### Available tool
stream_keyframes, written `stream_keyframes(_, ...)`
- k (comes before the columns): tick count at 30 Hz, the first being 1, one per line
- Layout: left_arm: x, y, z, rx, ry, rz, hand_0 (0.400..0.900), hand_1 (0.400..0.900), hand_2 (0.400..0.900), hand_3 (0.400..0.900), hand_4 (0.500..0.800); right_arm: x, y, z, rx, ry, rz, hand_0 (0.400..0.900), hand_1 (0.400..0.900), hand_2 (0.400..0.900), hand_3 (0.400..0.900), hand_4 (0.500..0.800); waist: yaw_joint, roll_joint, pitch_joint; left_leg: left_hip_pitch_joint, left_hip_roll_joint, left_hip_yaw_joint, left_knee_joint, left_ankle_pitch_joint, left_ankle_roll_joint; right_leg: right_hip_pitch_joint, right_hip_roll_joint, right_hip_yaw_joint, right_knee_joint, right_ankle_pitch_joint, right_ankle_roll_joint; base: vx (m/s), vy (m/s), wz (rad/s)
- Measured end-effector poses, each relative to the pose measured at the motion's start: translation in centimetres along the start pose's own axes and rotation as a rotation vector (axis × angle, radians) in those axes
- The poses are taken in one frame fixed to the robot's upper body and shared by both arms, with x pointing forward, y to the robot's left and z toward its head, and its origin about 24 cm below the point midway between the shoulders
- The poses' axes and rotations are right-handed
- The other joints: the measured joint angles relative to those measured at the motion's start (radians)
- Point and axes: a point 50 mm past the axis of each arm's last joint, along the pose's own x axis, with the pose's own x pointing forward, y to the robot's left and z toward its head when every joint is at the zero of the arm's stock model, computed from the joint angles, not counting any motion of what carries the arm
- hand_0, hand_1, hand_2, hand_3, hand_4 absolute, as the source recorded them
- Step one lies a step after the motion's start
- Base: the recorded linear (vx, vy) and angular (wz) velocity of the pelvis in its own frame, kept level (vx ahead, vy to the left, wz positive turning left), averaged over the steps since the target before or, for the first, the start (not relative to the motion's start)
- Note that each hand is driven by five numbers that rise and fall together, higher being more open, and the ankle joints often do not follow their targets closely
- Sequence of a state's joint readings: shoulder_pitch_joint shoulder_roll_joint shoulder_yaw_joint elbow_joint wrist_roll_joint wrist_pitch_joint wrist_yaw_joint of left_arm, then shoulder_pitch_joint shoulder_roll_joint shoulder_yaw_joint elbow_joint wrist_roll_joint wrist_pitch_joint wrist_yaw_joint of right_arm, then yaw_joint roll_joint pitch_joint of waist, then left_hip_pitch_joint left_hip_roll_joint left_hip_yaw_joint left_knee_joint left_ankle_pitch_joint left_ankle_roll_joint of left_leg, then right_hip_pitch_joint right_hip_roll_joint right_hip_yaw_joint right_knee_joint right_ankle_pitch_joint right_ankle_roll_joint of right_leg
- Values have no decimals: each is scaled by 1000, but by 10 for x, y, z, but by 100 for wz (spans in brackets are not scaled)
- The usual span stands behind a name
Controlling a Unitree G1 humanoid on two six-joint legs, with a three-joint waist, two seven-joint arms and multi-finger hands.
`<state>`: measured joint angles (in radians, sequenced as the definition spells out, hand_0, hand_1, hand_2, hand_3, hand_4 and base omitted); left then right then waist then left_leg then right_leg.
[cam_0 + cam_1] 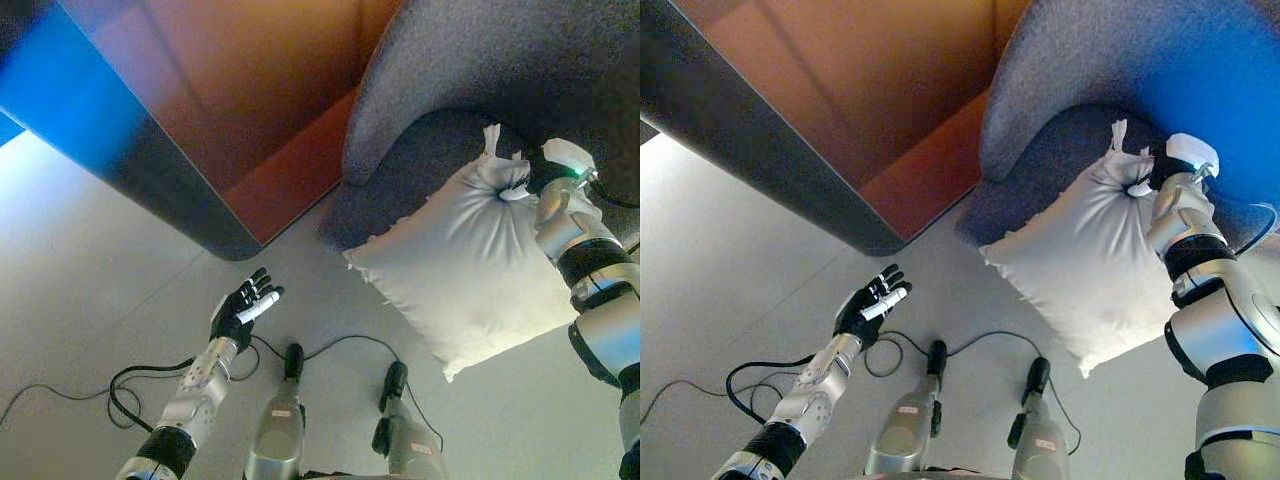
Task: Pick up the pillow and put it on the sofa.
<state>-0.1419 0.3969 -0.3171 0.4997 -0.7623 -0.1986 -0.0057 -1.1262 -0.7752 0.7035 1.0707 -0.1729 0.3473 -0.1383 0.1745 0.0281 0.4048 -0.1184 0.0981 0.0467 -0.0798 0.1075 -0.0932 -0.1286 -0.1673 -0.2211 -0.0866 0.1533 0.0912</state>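
Note:
A white pillow (470, 265) hangs tilted in front of the grey sofa (450, 70), its upper corner over the seat (410, 170) and its lower corner over the floor. My right hand (538, 178) is shut on the bunched cloth at the pillow's upper corner and holds it up; it also shows in the right eye view (1152, 172). My left hand (243, 308) is open and empty, held out over the floor to the left, well apart from the pillow (1090, 260).
An orange-brown wall panel (250, 90) with a dark grey edge (170, 190) runs diagonally at the left of the sofa. Light grey floor (90, 290) spreads below.

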Motion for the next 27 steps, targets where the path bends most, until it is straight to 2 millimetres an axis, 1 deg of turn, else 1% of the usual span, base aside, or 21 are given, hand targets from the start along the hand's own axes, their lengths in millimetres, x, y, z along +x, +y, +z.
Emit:
stream_keyframes(4, 2, -2, 3, 2, -9, -4, 900, 900, 900, 900, 800, 1, -9, 2, 0, 13, -63, 900, 900, 900, 900, 800, 1, 1, 5, 0, -1, 1, 0, 0, 0, 0, -2, -4, 0, 0, 0, 1, 3, 2)
stream_keyframes(7, 3, -1, 5, -10, -12, -2, 900, 900, 900, 900, 800, 2, -28, 7, -7, 10, -145, 900, 900, 900, 900, 800, 0, 1, 5, 1, -1, 1, 0, 0, -1, 1, -1, -4, 0, 0, 0, 0, 0, 0)
stream_keyframes(10, 3, -1, 5, -17, -13, -2, 900, 900, 900, 900, 800, 3, -46, 8, 5, 12, -219, 900, 900, 900, 900, 800, 5, 1, 5, 4, -1, 0, 0, 1, -1, 3, -1, -4, 0, 0, 0, 0, 0, 0)
stream_keyframes(13, 3, -1, 5, -19, -13, -2, 900, 900, 900, 900, 800, 4, -57, 5, 2, 20, -252, 900, 900, 900, 900, 800, 12, 1, 5, 9, -1, 0, 0, 1, -1, 8, -1, -4, 0, 0, 0, 0, 0, 0)
stream_keyframes(24, 3, -2, 7, -20, -19, -9, 900, 900, 900, 900, 800, 3, -59, 4, 6, 15, -276, 900, 900, 900, 900, 800, 18, 0, 4, 25, -1, 0, 0, 2, -1, 24, -1, -4, 0, 0, 0, 23, 6, 1)
stream_keyframes(27, 3, -5, 9, -22, -27, -20, 900, 900, 900, 900, 800, 4, -61, 3, 49, 4, -275, 900, 900, 900, 900, 800, 18, 0, 4, 34, -2, 0, 0, 2, -1, 33, -2, -5, 0, 0, 0, 50, -6, 4)
